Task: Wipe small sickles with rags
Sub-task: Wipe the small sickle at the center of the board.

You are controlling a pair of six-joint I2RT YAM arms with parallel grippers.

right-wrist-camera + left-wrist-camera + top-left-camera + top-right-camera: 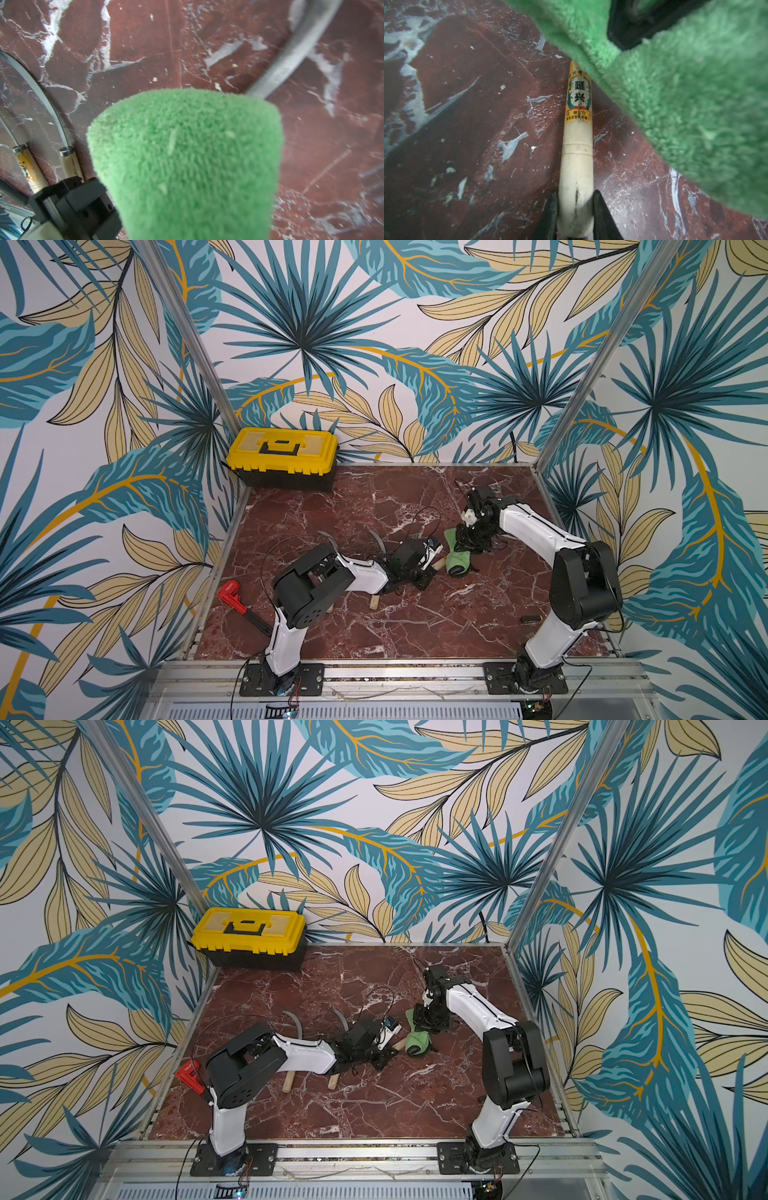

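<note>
The left gripper (576, 199) clamps the labelled sickle (577, 145) by its handle; the right gripper (467, 544) holds the green rag (457, 564) over it.

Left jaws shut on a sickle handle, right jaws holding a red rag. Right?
Not quite. The rag is green, not red, as the right wrist view shows. The rest is right: left jaws shut on a sickle handle, right jaws holding the rag.
</note>
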